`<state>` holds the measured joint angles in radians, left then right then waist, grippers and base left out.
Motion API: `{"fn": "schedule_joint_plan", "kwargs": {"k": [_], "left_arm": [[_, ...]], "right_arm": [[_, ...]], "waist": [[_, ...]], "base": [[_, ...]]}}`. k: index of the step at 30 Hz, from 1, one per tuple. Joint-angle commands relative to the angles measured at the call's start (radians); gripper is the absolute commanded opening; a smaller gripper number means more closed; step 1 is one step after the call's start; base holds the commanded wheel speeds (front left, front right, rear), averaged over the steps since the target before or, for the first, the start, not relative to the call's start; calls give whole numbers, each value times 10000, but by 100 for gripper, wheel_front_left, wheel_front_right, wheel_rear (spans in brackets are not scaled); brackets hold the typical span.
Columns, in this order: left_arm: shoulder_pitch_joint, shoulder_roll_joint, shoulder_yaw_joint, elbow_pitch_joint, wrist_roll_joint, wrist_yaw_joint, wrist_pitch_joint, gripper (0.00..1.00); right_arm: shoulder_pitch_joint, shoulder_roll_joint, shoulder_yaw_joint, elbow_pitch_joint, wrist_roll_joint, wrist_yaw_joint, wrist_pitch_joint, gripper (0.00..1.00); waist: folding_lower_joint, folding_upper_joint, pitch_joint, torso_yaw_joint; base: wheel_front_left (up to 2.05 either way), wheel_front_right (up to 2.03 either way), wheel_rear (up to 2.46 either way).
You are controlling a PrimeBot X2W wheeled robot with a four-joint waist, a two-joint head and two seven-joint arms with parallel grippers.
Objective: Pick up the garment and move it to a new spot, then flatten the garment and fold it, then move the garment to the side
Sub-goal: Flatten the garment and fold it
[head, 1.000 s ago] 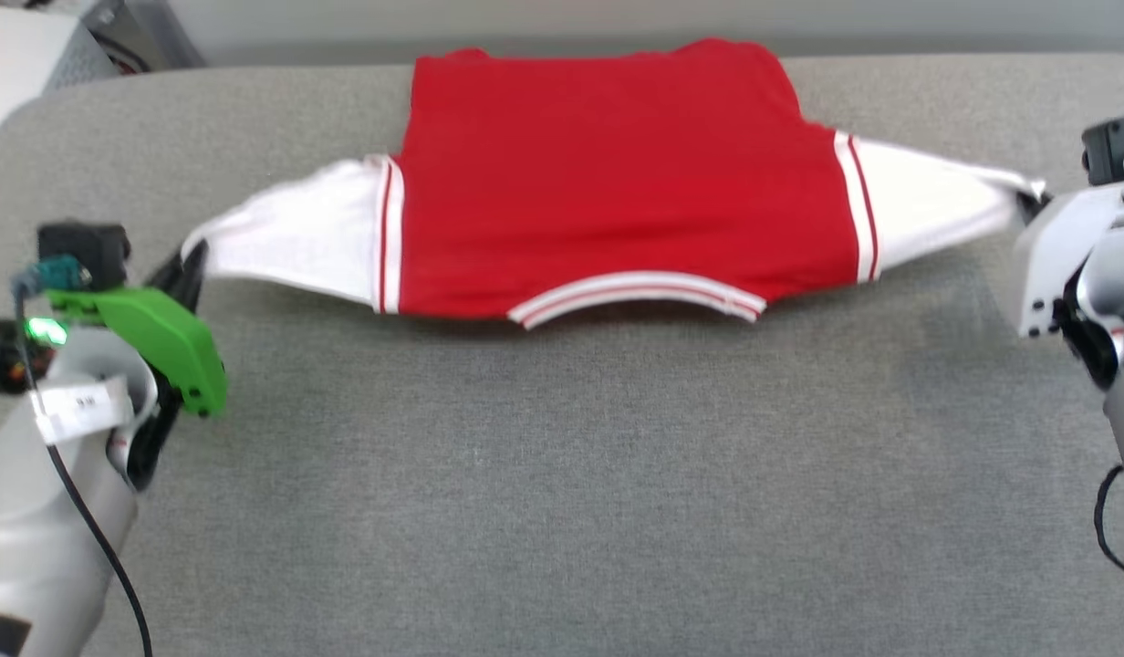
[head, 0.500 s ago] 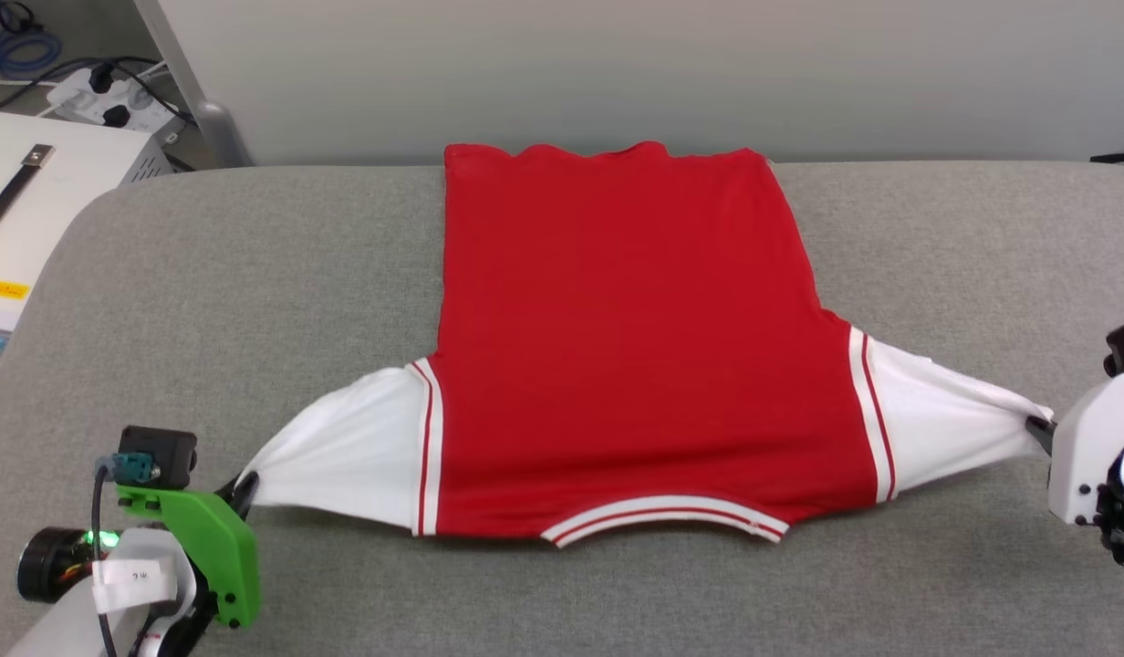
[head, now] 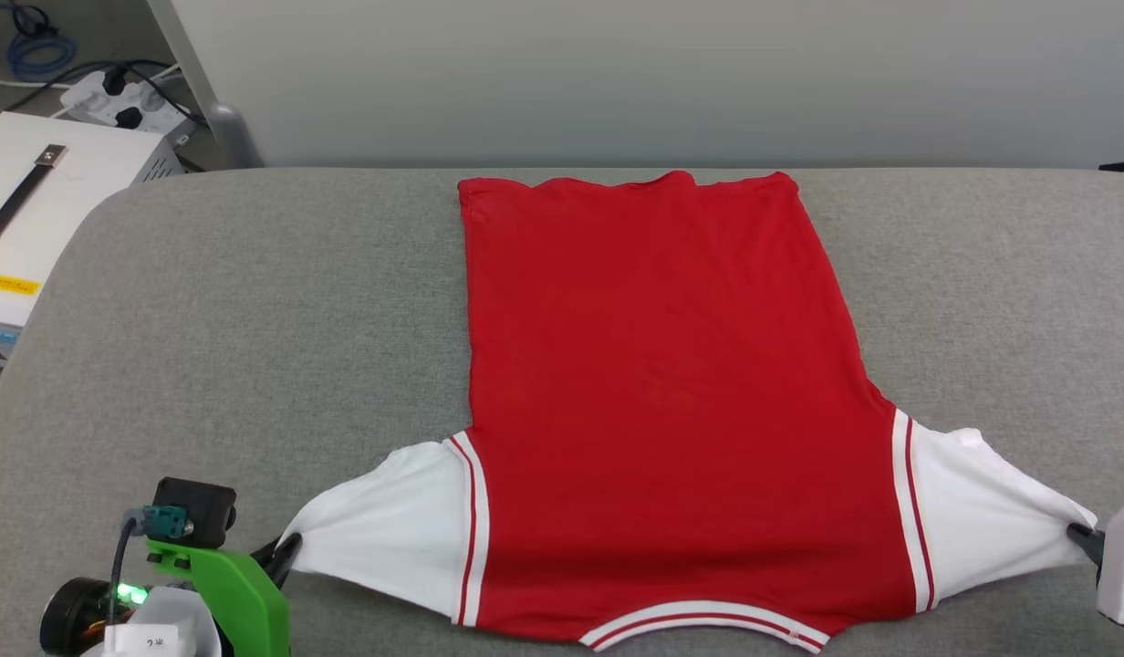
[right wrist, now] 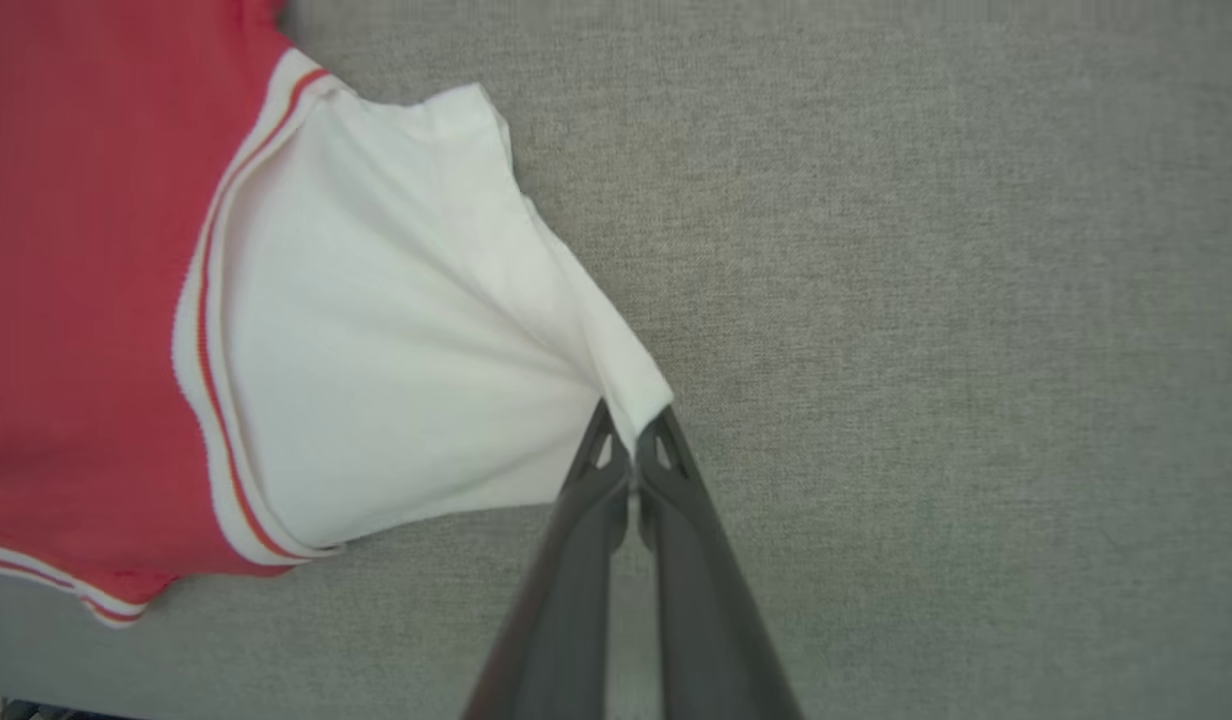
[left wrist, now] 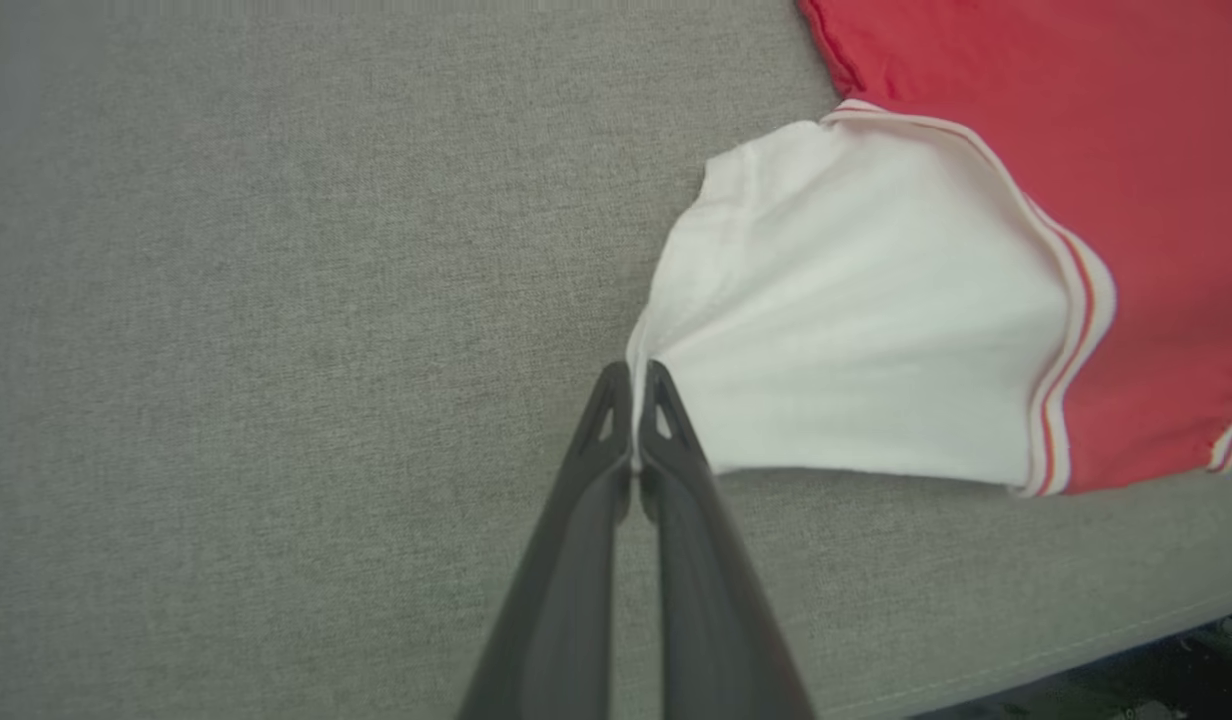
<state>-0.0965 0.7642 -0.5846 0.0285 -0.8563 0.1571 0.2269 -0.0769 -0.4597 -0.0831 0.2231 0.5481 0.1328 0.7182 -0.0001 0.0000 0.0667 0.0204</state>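
The garment (head: 671, 401), a red shirt with white sleeves and striped trim, lies spread on the grey surface (head: 252, 319), collar toward me, hem at the far edge. My left gripper (head: 286, 549) is shut on the tip of the left white sleeve (head: 389, 520). In the left wrist view the gripper (left wrist: 633, 375) pinches the sleeve (left wrist: 856, 330) between closed fingers. My right gripper (head: 1077, 534) is shut on the tip of the right white sleeve (head: 982, 511); the right wrist view shows that gripper (right wrist: 631, 420) clamping the sleeve's corner (right wrist: 416, 330). Both sleeves are pulled taut outward.
A white box (head: 33, 210) with a handle stands off the surface at the far left, with cables and a power strip (head: 115, 96) behind it. A pale wall (head: 617, 73) runs behind the surface. The near edge of the surface (left wrist: 1076, 650) lies close to the collar.
The garment has been drawn toward me across the surface, with both grippers still shut on the sleeve tips. The head camera has also tilted, revealing the wall and white box.
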Motion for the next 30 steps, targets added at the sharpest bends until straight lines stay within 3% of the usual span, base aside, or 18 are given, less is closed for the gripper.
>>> {"fn": "schedule_joint_plan", "kwargs": {"k": [1, 2, 3, 11, 16, 21, 30], "left_arm": [[47, 193, -1, -204, 98, 118, 23, 0], [-12, 166, 10, -442, 88, 154, 60, 0], [-59, 147, 10, -637, 61, 163, 116, 0], [-456, 387, 133, -2550, 101, 339, 529, 0], [-717, 486, 187, -3691, 104, 307, 712, 0], [-1096, 512, 145, -4424, 295, 202, 823, 0], [-1624, 268, -109, -5112, 577, -74, 853, 0]], "right_arm": [[69, 40, -189, -275, -109, -21, 79, 56], [37, 105, -289, -518, -150, -21, 160, 56], [-3, 134, -322, -732, -167, -21, 256, 100], [-1741, 296, -526, -2999, -32, -21, 1193, 100], [-3567, 282, -328, -3654, -78, -21, 2249, 100], [-5685, 51, -47, -2994, -479, -21, 3433, 100], [-8586, -553, 367, -720, -1601, -21, 4352, 100]], "waist": [[1, 0, 267, 77], [1, 0, 395, 114], [1, 0, 512, 150], [1, 0, 2095, 625], [1, 0, 3231, 1213], [1, 0, 4214, 1896], [1, 0, 5286, 3076]], "base": [[0, 0, 0], [0, 0, 0], [0, 0, 0], [0, 0, 0], [0, 0, 0], [0, 0, 0], [0, 0, 0]]}}
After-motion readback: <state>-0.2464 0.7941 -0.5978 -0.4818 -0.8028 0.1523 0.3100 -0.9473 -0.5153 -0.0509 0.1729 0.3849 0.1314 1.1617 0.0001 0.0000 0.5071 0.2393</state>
